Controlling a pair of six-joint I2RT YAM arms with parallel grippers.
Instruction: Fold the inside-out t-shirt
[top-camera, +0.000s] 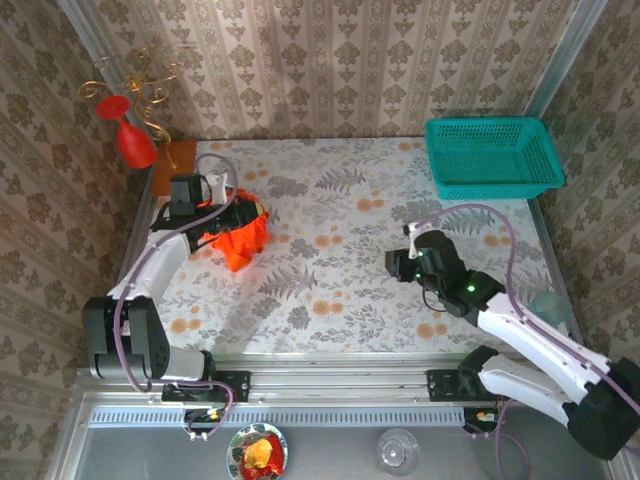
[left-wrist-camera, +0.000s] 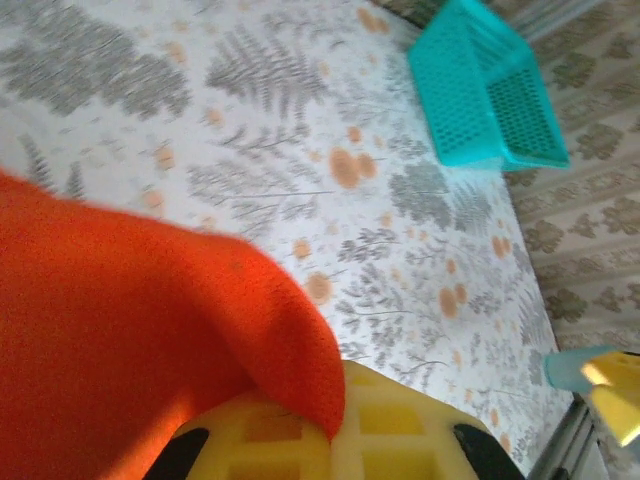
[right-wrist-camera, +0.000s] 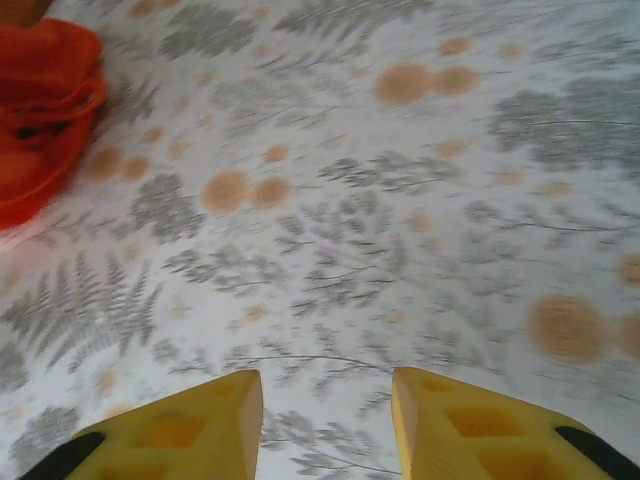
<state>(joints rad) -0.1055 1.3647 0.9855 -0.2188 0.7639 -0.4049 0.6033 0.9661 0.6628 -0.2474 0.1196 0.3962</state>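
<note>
- far left, at the wall: I saw a red goblet ornament (top-camera: 130, 140), with a wooden block (top-camera: 172, 168) just beside it at the back-left corner of the counter (top-camera: 330, 290).
- left gripper (top-camera: 245, 208) sat over the left side of the counter, pressed together and pinching the inside-out t-shirt (top-camera: 240, 238).
- the t-shirt was a crumpled orange bunch at that gripper, not spread flat. I couldn't tell whether its lower edge touched the counter. On the left wrist view the cloth (left-wrist-camera: 120, 330) draped over the yellow fingers (left-wrist-camera: 400, 430).
- right gripper (top-camera: 397, 262) was right of centre, well apart from the t-shirt, and spread with nothing between. My right wrist view had it (right-wrist-camera: 325, 385) over bare counter, with the t-shirt (right-wrist-camera: 40, 100) at top left.
- teal basket (top-camera: 440, 160) stood at the back-right corner.
</note>
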